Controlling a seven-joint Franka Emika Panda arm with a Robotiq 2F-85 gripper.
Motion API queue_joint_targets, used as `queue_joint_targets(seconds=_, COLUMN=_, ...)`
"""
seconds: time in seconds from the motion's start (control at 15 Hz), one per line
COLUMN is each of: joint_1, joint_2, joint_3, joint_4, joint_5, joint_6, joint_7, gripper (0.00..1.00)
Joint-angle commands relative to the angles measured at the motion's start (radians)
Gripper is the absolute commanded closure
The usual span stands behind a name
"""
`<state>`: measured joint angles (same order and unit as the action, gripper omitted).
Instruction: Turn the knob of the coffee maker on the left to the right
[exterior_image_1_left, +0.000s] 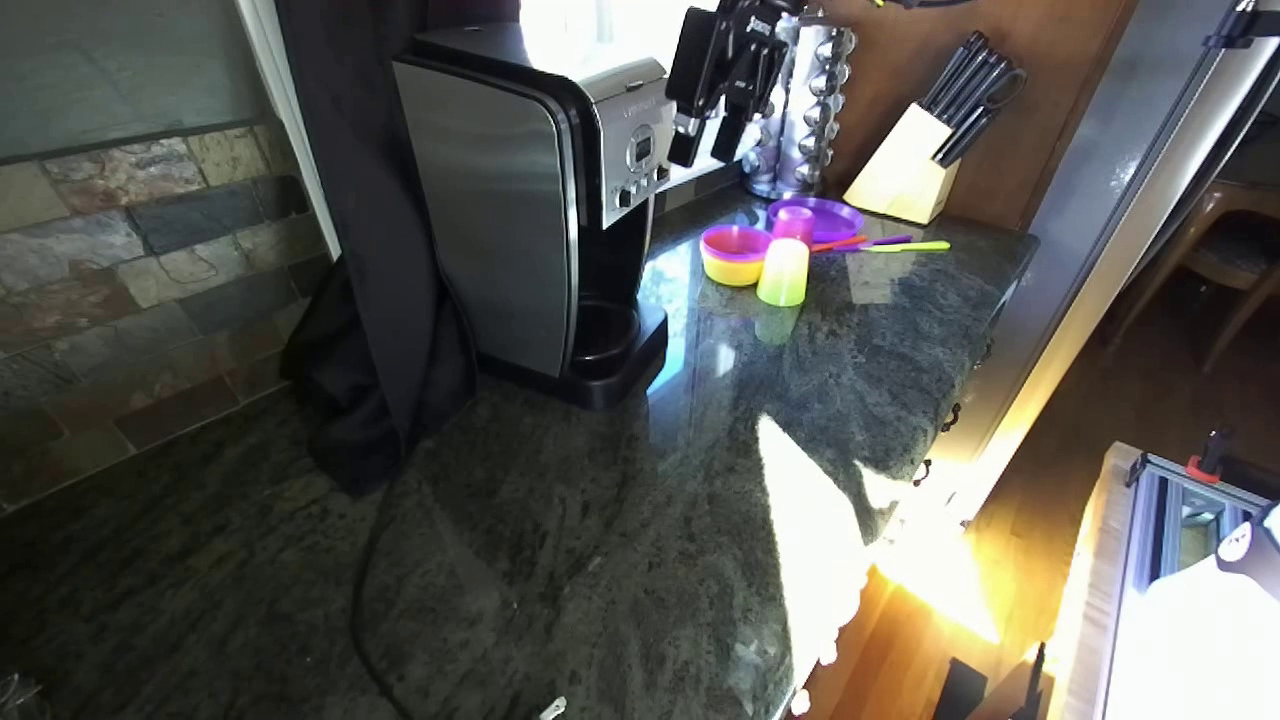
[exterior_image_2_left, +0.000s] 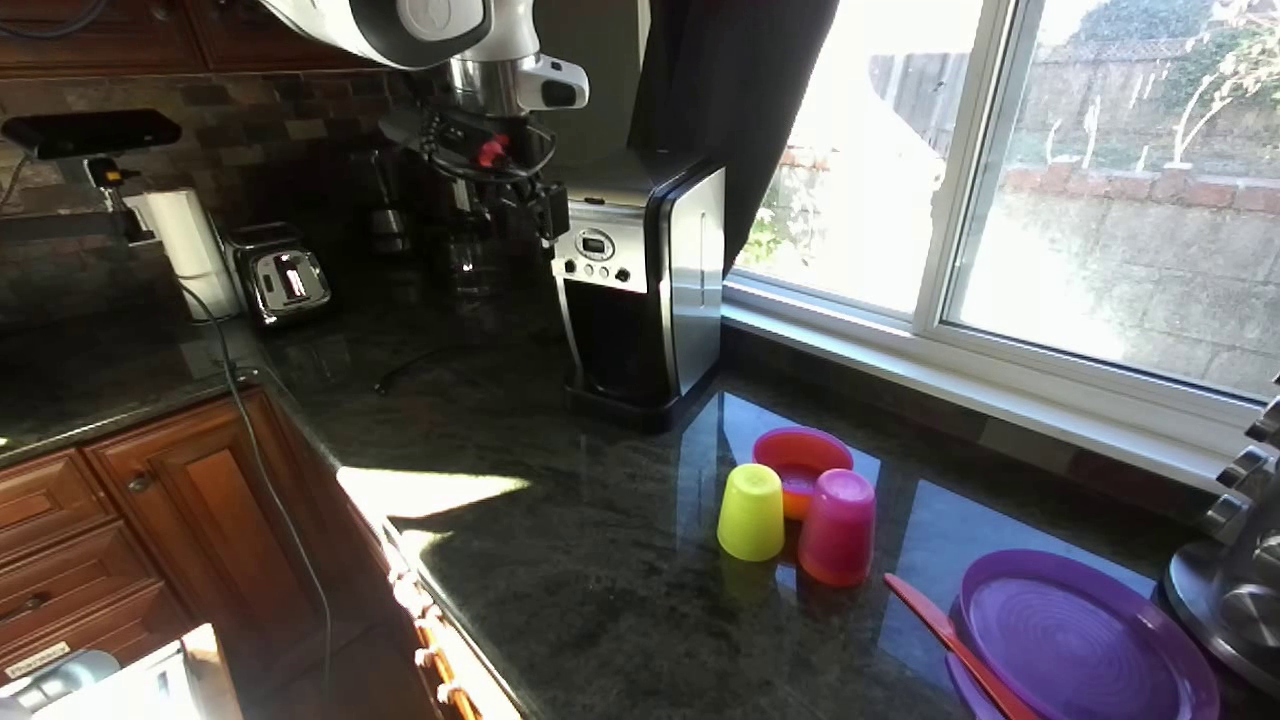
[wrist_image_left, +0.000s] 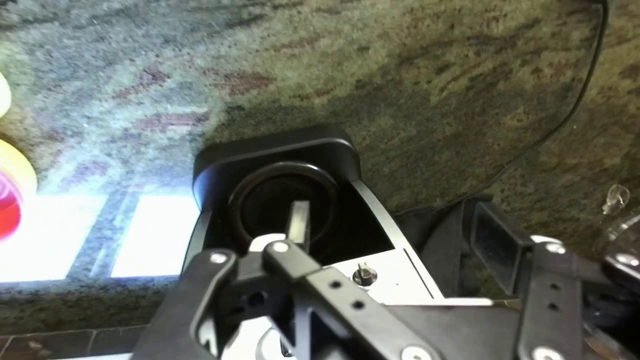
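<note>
Polished dark stone made up the kitchen counter (exterior_image_2_left: 560, 540), lit hard from a white-framed window (exterior_image_2_left: 965, 170) along its far side. Beside a black cloth curtain (exterior_image_1_left: 345, 130) stood the tall boxy coffee maker of black plastic and brushed steel (exterior_image_1_left: 520, 215), with bright plastic cups (exterior_image_2_left: 837, 527) to its right in both exterior views.

In front of the machine's silver control panel (exterior_image_2_left: 625, 240) the black two-fingered gripper (wrist_image_left: 397, 234) had its fingers (wrist_image_left: 495, 247) well apart; in the wrist view the small round ridged knob (wrist_image_left: 365, 275), by my reading the left one, showed between them. Whether anything touched I could not tell.

There it lay nearer one finger than its mate, so closing from that stance might knock it sideways before any grip. Being so small, it would probably slip from a shallow hold, while fingertips set too deep could jam on the panel or press the round silver buttons (exterior_image_2_left: 603, 273) beside it. A forceful twist could also shove the tall machine askew on the polished stone.

Only the wrist view showed the knob's ridge and the gap on either side of it, yet glare bleached the panel there and finger linkage hid much of it. An exterior view gave more: the small oval display (exterior_image_2_left: 595, 243) and the second dark knob (exterior_image_2_left: 622, 275) to the right, but the finger spread was lost against dark shapes.
</note>
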<state>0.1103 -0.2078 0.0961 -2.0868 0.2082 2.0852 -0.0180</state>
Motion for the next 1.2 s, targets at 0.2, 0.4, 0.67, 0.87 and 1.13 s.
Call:
queue_joint_targets(seconds=0.2, joint_1=-0.002, joint_2=-0.094, joint_3=0.039, joint_4=-0.035, joint_5=-0.182, joint_6=-0.063, joint_7=0.064, gripper=0.0)
queue_joint_targets(seconds=0.4, joint_1=-0.005, joint_2=-0.129, joint_3=0.058, joint_4=-0.062, joint_5=-0.255, joint_6=-0.033, joint_7=0.09, gripper=0.0)
queue_joint_targets(seconds=0.67, joint_1=-0.005, joint_2=-0.176, joint_3=0.082, joint_4=-0.095, joint_5=-0.327, joint_6=0.0, joint_7=0.143, gripper=0.0)
queue_joint_targets(seconds=0.87, joint_1=-0.003, joint_2=-0.205, joint_3=0.081, joint_4=-0.118, joint_5=-0.31, joint_6=0.018, joint_7=0.18, gripper=0.0)
queue_joint_targets(seconds=1.13, joint_1=-0.005, joint_2=-0.233, joint_3=0.081, joint_4=-0.147, joint_5=-0.299, joint_6=0.057, joint_7=0.213, gripper=0.0)
